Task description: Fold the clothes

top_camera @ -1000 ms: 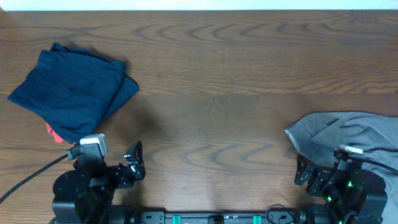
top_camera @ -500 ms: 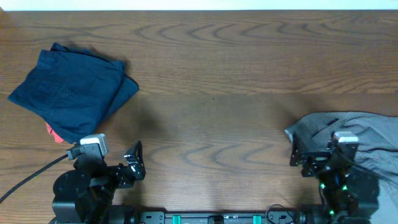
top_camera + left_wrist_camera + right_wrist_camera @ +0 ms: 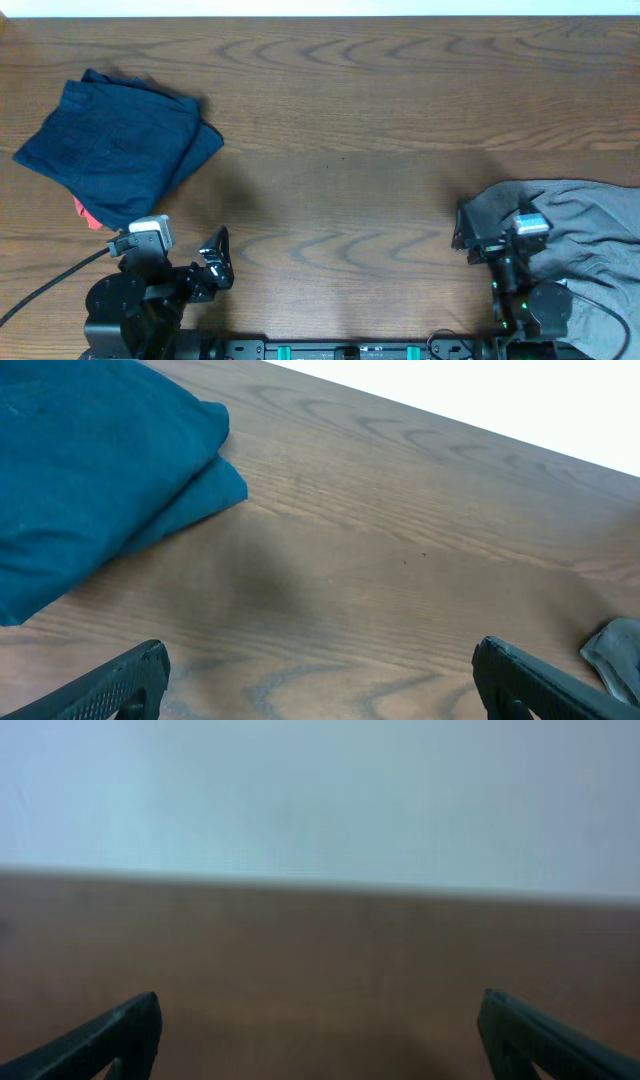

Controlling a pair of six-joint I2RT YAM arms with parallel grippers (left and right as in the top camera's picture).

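A folded dark navy garment (image 3: 115, 150) lies at the left of the table, with a red-orange garment (image 3: 86, 213) peeking out under its near edge. The navy one also shows in the left wrist view (image 3: 90, 480). A crumpled grey garment (image 3: 580, 225) lies at the right; its corner shows in the left wrist view (image 3: 615, 650). My left gripper (image 3: 216, 262) is open and empty near the front edge, right of the navy pile. My right gripper (image 3: 466, 238) is open and empty, raised at the grey garment's left edge. The right wrist view shows only blurred table and wall.
The wooden table (image 3: 340, 120) stretches between the two piles. A black cable (image 3: 45, 285) runs from the left wrist camera toward the front left corner. The arm bases stand along the front edge.
My right arm has swung forward and slightly to the left, its gripper now over the left edge of the grey garment. The left arm and the clothes have not moved.
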